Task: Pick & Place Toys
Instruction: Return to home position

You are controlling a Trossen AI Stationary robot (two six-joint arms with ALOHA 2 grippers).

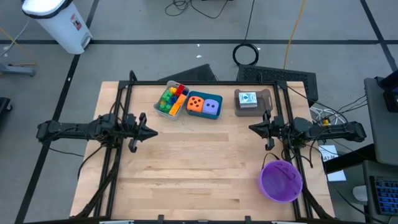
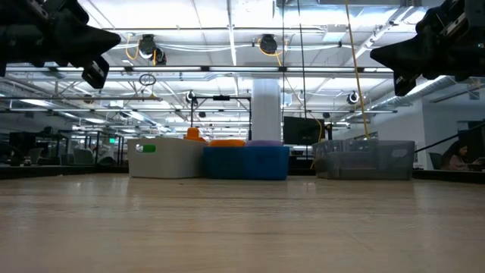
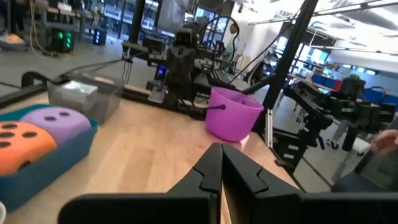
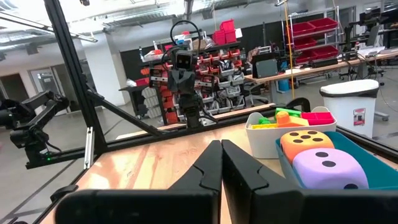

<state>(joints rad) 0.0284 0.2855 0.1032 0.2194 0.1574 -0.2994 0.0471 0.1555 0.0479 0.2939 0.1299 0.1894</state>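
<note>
Both arms hang above the bare middle of the wooden worktop (image 1: pixel 199 165), reaching in from opposite sides and pointing at each other, well apart. The left gripper (image 1: pixel 154 132) is on the left side of the worktop and its jaws are pressed together with nothing between them, as its wrist view shows. The right gripper (image 1: pixel 251 128) is on the right side, and its jaws are likewise pressed together and empty. Neither gripper touches a toy or a tray. Three trays stand in a row along the far edge of the worktop. The white tray (image 1: pixel 163 92) on the left holds a heap of small bricks (image 1: pixel 171 99) in green, yellow, red, blue and orange. Just beside it, the teal tray (image 1: pixel 204 93) holds the orange die (image 1: pixel 195 104) and the purple die (image 1: pixel 212 106) side by side, dots up, with the orange one nearer the bricks. Set a little apart to the right, a see-through grey tray (image 1: pixel 268 98) holds a thick white box (image 1: pixel 249 99) with a picture on it, lying flat. A round purple bowl (image 1: pixel 281 182) sits near the worktop's front right corner, beneath the right arm.
</note>
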